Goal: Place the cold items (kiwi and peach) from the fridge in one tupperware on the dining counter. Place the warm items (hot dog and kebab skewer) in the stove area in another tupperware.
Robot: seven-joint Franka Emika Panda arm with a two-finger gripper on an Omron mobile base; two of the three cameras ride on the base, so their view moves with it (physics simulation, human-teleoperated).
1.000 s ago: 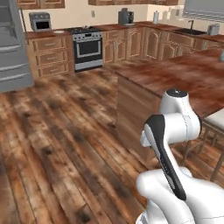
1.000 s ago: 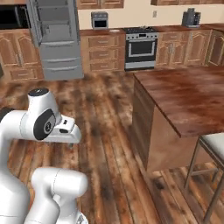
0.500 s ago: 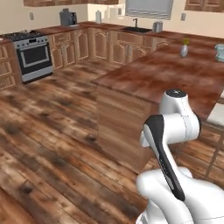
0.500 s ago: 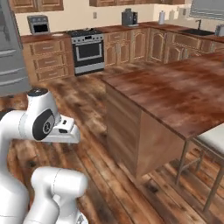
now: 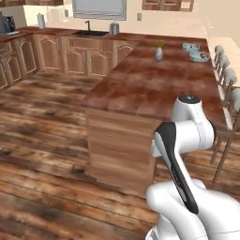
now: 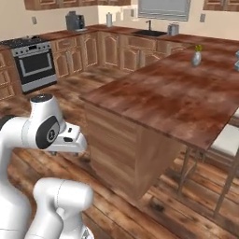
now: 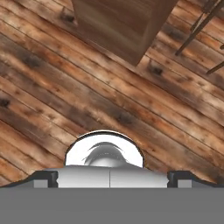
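Observation:
The dining counter point(image 5: 150, 84) point(image 6: 177, 93) stretches away ahead of me, dark reddish wood over a paler panelled base. At its far end sit two pale tupperware tubs point(image 5: 190, 47) point(image 5: 200, 56). The stove area point(image 6: 29, 60) lies at the left of the right base view, a black cooktop over a steel oven. My gripper point(image 7: 111, 177) hangs open above the plank floor, close to the counter's near corner point(image 7: 118, 22), with nothing between its fingertips point(image 7: 43, 177). My folded arm holds the hand point(image 6: 70, 140) low. The kiwi, peach, hot dog, kebab skewer and fridge are out of view.
A small vase point(image 5: 159, 52) point(image 6: 197, 57) stands on the counter before the tubs. Cushioned stools point(image 5: 225, 75) point(image 6: 228, 140) line the counter's right side; their legs point(image 7: 197, 26) reach the floor near me. Wooden cabinets with a sink point(image 5: 91, 33) run along the back wall.
The whole scene has slid left in both base views as the base turned: the stove went to the left edge and the dining counter came to the middle. My arm's pose is unchanged.

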